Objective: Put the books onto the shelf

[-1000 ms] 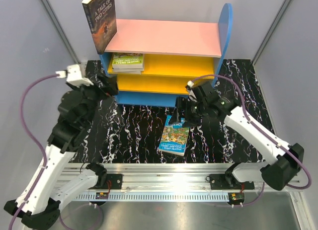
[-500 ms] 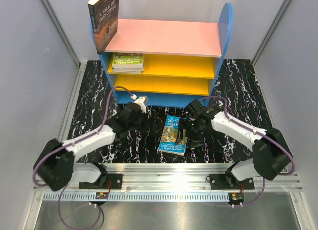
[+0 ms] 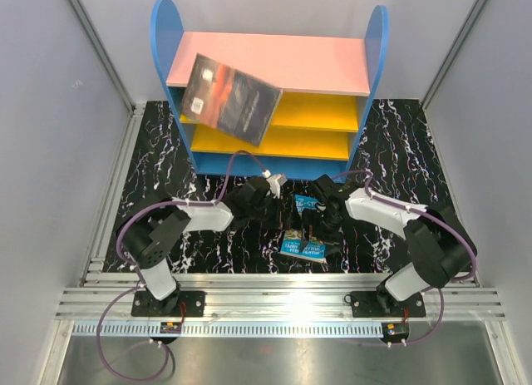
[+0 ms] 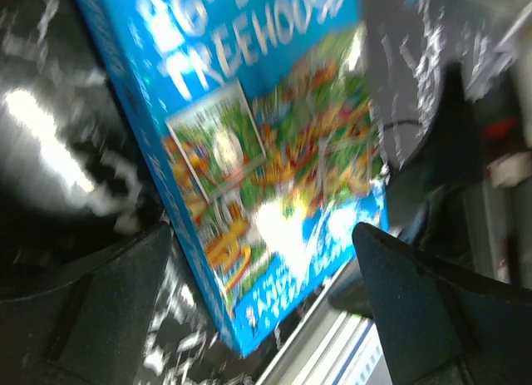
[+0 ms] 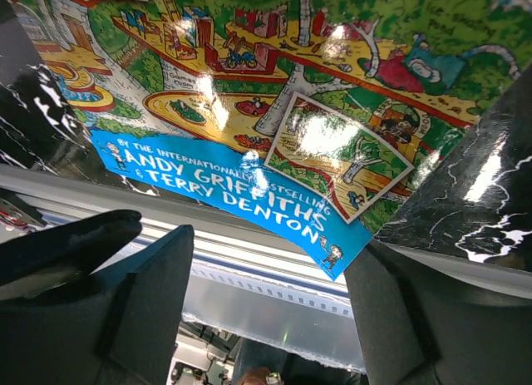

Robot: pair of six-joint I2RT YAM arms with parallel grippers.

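The blue Treehouse book [image 3: 303, 250] lies flat on the black marbled mat, in front of the shelf [image 3: 274, 62]. My left gripper [image 3: 283, 200] is low at its left edge and open; the left wrist view shows the book's [image 4: 274, 152] cover ahead of the spread fingers [image 4: 108, 293]. My right gripper [image 3: 318, 223] hovers over the book's right side, open too. Its wrist view shows the cover [image 5: 249, 86] just beyond the gripper [image 5: 266, 318], nothing clamped. A dark book [image 3: 231, 98] is tilted in mid-air before the shelf's left half, held by nothing.
The mat [image 3: 399, 144] is bounded by grey walls left and right. An aluminium rail [image 3: 283, 298] carrying both arm bases runs along the near edge, close in front of the blue book. The shelf's blue side panels [image 3: 378, 44] rise above its pink top board.
The dark book has tipped off the shelf's top left corner and now tumbles in front of the boards. Both arms have dropped to the blue book, the left swinging down from the shelf.
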